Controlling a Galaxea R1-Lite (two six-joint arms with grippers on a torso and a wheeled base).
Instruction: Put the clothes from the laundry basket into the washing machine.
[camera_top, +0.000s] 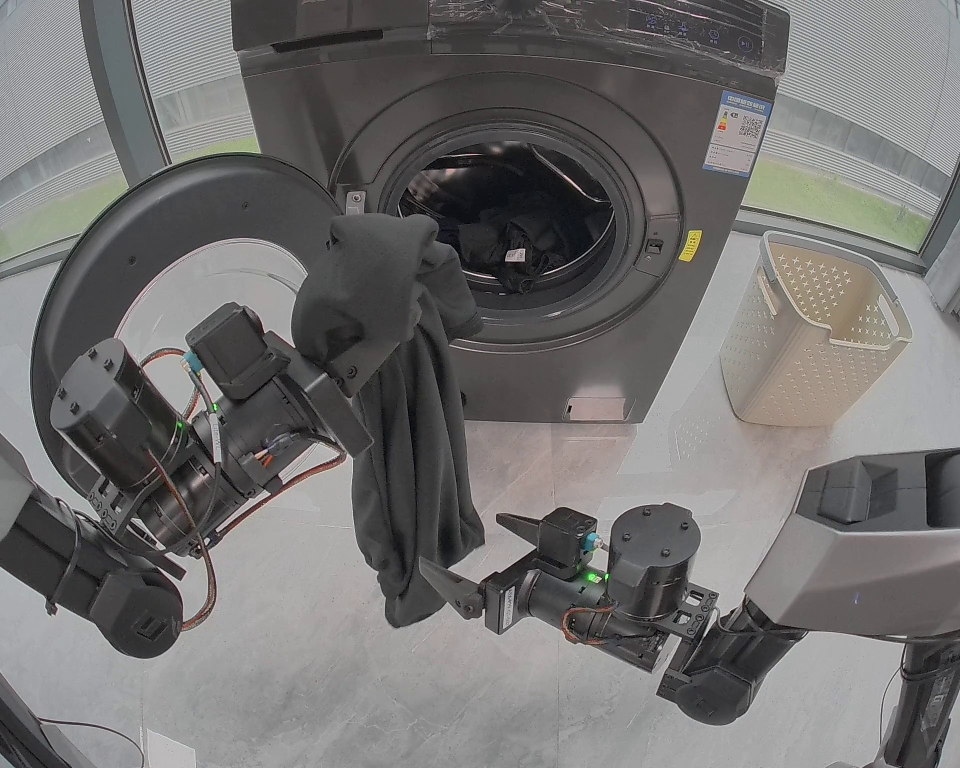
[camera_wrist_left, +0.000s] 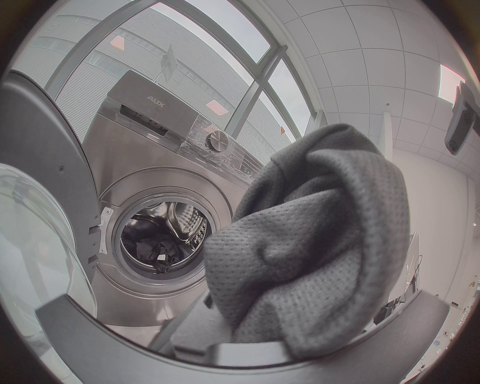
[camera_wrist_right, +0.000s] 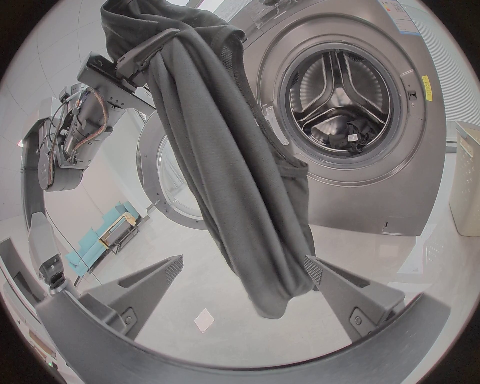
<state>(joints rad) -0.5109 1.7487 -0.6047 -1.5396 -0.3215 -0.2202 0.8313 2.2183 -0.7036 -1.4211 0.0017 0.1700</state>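
Cloth (camera_top: 410, 440) hung straight down from the left gripper (camera_top: 350, 385) pinching its top, low end between the wide-spread, empty right gripper (camera_top: 462, 542), washer (camera_top: 600, 330) just behind.

The washer (camera_top: 600, 330) is set at the back, its door (camera_top: 170, 230) swung left, with clothes (camera_top: 510, 245) laid in its drum. The basket (camera_top: 815, 330) is placed at its right. A garment (camera_top: 410, 450) is hung from the left gripper (camera_wrist_right: 142, 52) before the washer, its end just beside the right gripper (camera_top: 462, 545).
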